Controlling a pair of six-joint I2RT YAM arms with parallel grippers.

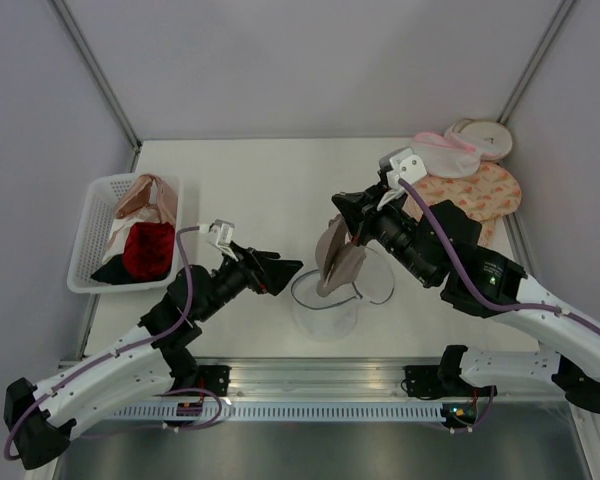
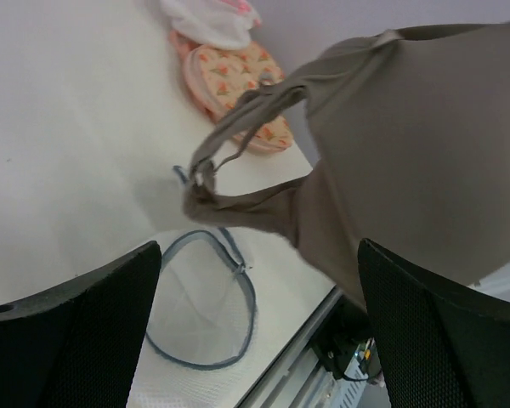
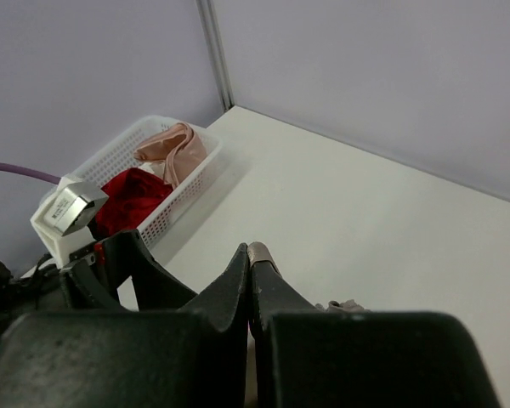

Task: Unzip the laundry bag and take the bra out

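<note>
While the bra (image 1: 340, 262) is pinched by the right gripper (image 1: 348, 228) above the laundry bag (image 1: 325, 318), left gripper (image 1: 278, 270) spread, its strap hangs free above the rim.

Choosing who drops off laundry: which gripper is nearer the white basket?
Left. The left gripper is open, right of the basket; the right gripper, shut on the bra, is farther right.

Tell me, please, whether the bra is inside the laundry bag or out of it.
Out: the bra hangs from the shut right gripper, above the laundry bag's open rim.
</note>
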